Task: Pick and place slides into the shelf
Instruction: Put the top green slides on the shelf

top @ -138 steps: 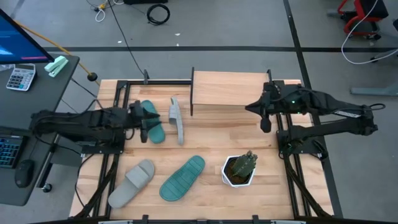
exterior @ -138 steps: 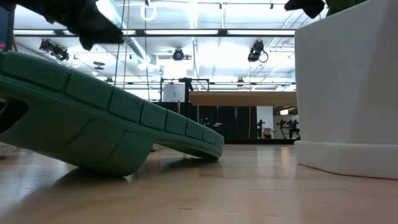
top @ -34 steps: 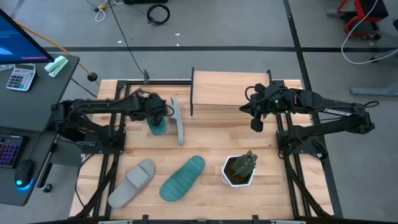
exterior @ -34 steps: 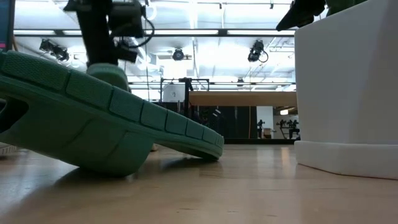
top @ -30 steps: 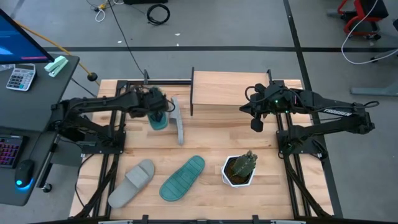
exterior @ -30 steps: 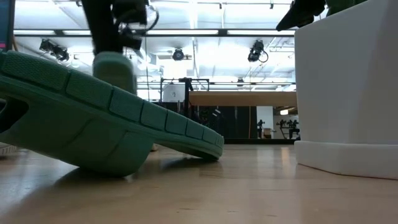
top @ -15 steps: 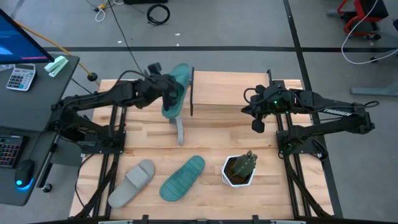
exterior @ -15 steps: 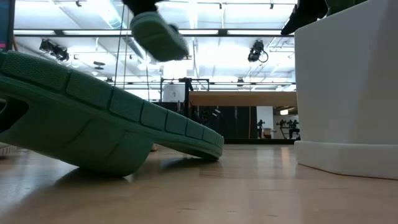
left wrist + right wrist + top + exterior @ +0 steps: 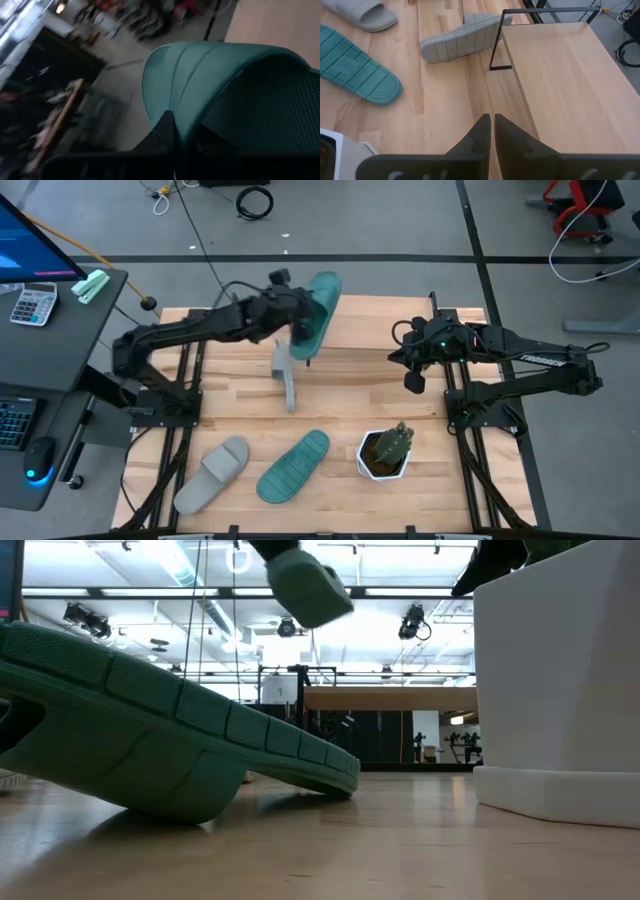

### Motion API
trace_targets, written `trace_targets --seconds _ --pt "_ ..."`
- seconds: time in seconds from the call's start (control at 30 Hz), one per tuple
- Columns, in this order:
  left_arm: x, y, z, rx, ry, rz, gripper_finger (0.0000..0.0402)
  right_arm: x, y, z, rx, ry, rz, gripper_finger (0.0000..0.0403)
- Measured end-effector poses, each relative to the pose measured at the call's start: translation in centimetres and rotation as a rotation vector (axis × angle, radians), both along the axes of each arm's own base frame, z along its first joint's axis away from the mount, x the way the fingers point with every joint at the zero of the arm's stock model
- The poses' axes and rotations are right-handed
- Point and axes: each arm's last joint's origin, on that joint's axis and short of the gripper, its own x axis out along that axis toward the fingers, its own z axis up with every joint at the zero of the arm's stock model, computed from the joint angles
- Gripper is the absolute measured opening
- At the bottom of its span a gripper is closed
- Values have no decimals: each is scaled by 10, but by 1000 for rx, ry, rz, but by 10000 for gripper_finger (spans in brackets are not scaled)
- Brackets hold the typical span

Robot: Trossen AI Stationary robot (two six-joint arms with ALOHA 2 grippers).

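- Left arm reaches far across toward the middle rear of the tabletop [image 9: 340,395], its tool [image 9: 296,320] raised high and clamped shut on a teal slide [image 9: 315,305].
- Right arm waits at the right side, its tool [image 9: 412,375] closed and empty.

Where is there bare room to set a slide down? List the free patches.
The shelf top is bare from mid-plank to its right end; its left end lies under the teal slide held by the left end effector. Bare tabletop lies between the shelf, the grey slide on edge and the white plant pot.
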Motion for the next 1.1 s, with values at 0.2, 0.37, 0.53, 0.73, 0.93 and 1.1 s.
trace_targets --seconds 0.2,0.37,0.53,0.73,0.93,1.1 --pt "37 11 -35 74 168 113 13 0 1 0 9 -3 -5 30" --pt "57 16 -61 87 195 131 13 0 0 0 9 -3 -5 30" --pt "64 16 -67 93 170 132 13 0 0 0 9 -2 -5 30" --pt "68 15 -60 122 106 125 13 0 0 0 9 -3 -5 30" --pt "69 19 -54 161 69 126 13 0 0 0 39 -11 -30 30" --pt "63 38 -48 176 63 176 13 0 0 0 56 -16 -44 30"
